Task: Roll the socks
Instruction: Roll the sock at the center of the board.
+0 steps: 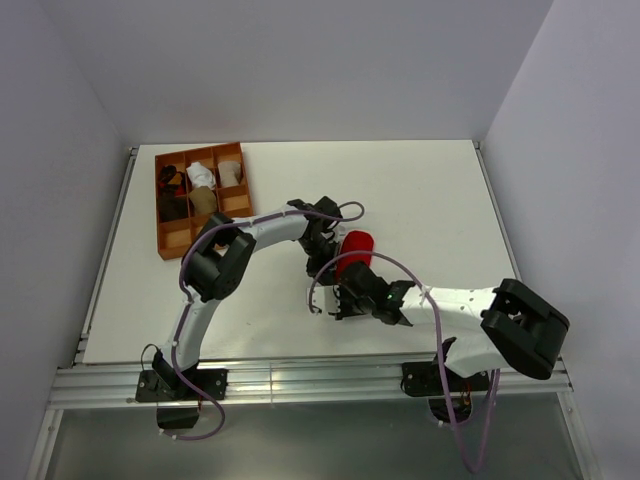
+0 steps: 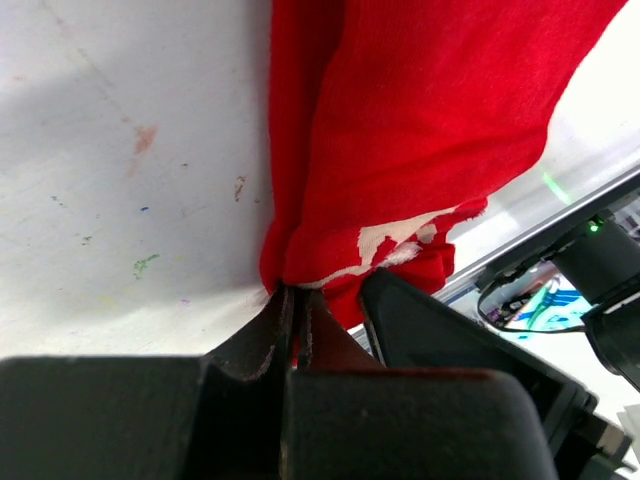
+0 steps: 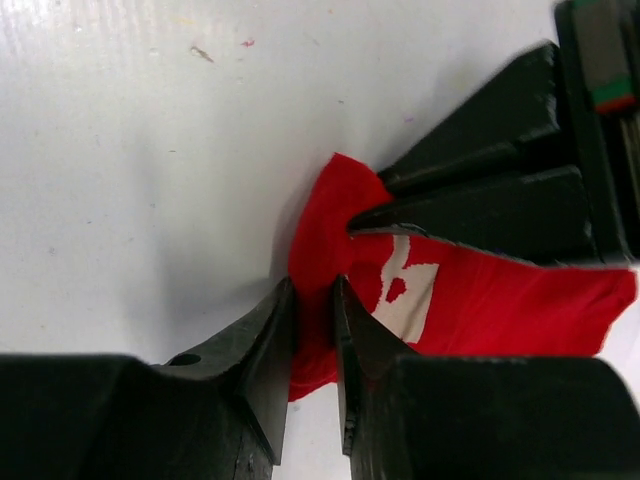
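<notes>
From above, we see the red sock (image 1: 354, 250) on the worktop (image 1: 440, 190), its long axis running near to far between both arms. Left wrist: our left claw (image 2: 295, 300) clamps its edge. Right wrist: our right claw (image 3: 312, 300) nips the near end.

A flat white tabletop (image 1: 420, 190) carries everything, with pale walls close on three sides. Toward its far left corner sits a rectangular orange plastic tray (image 1: 238, 203) divided into compartments, set slightly askew to the table's edge. Near the middle, well apart from the tray, a bunched red fabric sock with white figures (image 1: 355, 250) touches the surface. Faint coloured specks (image 2: 145, 138) mark the white top.
</notes>
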Motion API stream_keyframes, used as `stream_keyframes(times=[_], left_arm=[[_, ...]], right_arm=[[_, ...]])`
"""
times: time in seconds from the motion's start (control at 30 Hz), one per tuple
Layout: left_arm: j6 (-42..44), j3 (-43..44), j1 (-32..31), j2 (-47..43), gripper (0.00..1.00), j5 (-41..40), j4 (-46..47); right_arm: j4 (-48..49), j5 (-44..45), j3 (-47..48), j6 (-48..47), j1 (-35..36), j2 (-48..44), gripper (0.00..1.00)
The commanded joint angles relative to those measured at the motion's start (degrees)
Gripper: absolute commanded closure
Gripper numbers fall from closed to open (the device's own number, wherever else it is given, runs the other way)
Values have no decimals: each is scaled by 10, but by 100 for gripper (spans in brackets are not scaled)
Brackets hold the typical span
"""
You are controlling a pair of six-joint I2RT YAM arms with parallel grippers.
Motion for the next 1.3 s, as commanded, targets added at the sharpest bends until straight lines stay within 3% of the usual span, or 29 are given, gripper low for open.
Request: stream_keyframes(times=[0.0,0.37,0.57,0.8,0.97,1.07,1.27], left_arm=[[2,-32,5,4,99,-41,-2],[-147,-148,10,-95,86,-22,151],[-232,-192,6,-146,85,-38,231],[-259,-236,-4,-211,84,-132,276],[-239,-275,-22,-255,83,-233,332],[-158,-265,-52,-266,82,-311,352],[23,-268,-104,-264,70,-359,417]], right_arm=[[-36,-39,28,36,-29,3,73],[-266,-284,153,26,-209,41,77],[-392,-372,227,-23,-282,154,78],[-588,-488,339,-121,-357,304,78],[-702,-546,427,-172,-409,398,78],[-739,-561,462,-178,-432,447,78],[-735,-541,488,-122,-456,484,78]])
